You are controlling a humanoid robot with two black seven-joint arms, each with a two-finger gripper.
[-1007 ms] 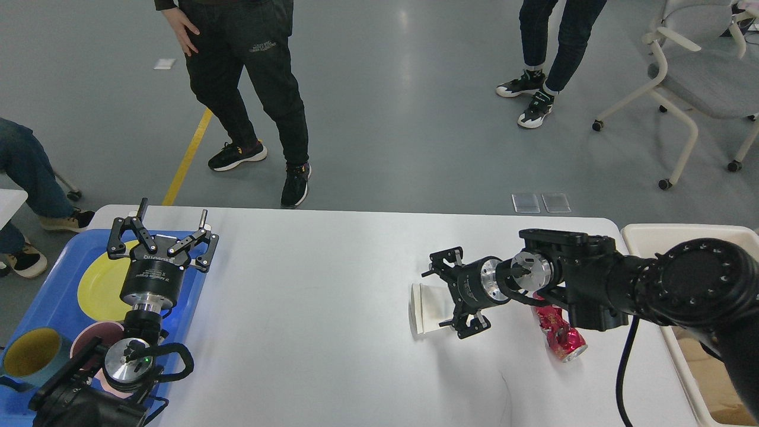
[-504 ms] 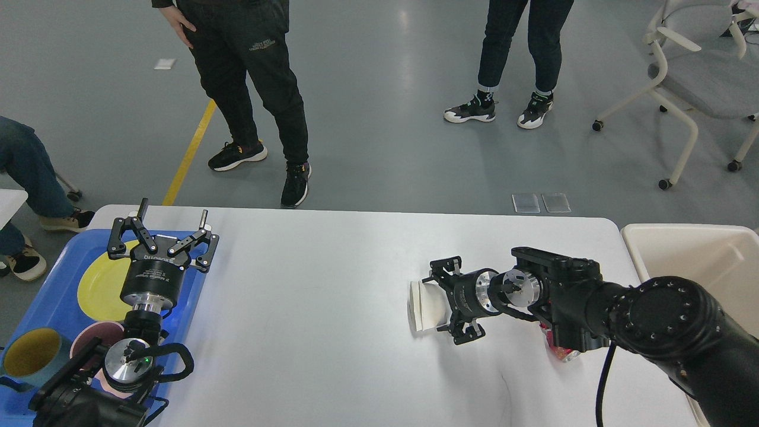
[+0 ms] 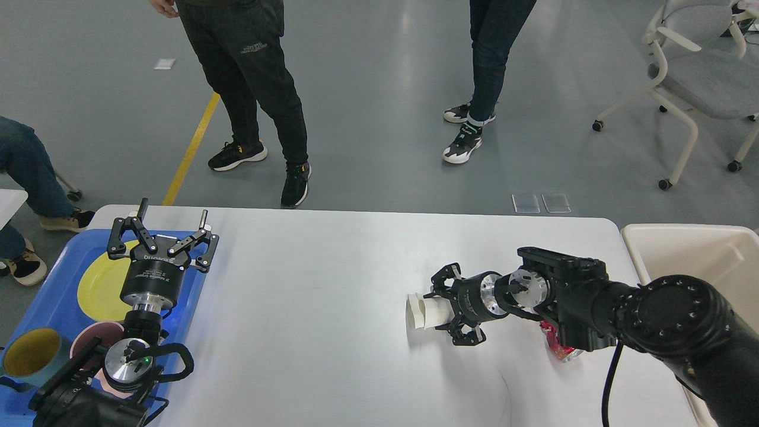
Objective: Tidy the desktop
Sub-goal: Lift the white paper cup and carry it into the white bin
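Note:
The desktop [image 3: 308, 296] is a wide white tabletop. A white paper cup [image 3: 420, 312] lies on its side right of centre and looks squeezed. My right gripper [image 3: 440, 309] comes in from the right, and its fingers are closed on the cup's body from above and below. A crushed red can [image 3: 558, 350] lies behind my right forearm, mostly hidden. My left gripper [image 3: 161, 238] is open and empty above the blue tray [image 3: 50, 279] at the left.
The blue tray holds a yellow plate [image 3: 101, 284], a pink bowl [image 3: 95, 338] and a teal cup with a yellow inside [image 3: 29, 356]. A cream-white bin [image 3: 699, 249] stands off the right edge. Two people stand beyond the far edge, with a chair at the far right.
My right gripper lowered over the paper cup and closed on it, and the cup now looks narrower. My right arm lowered and hides more of the red can. My left arm has not moved.

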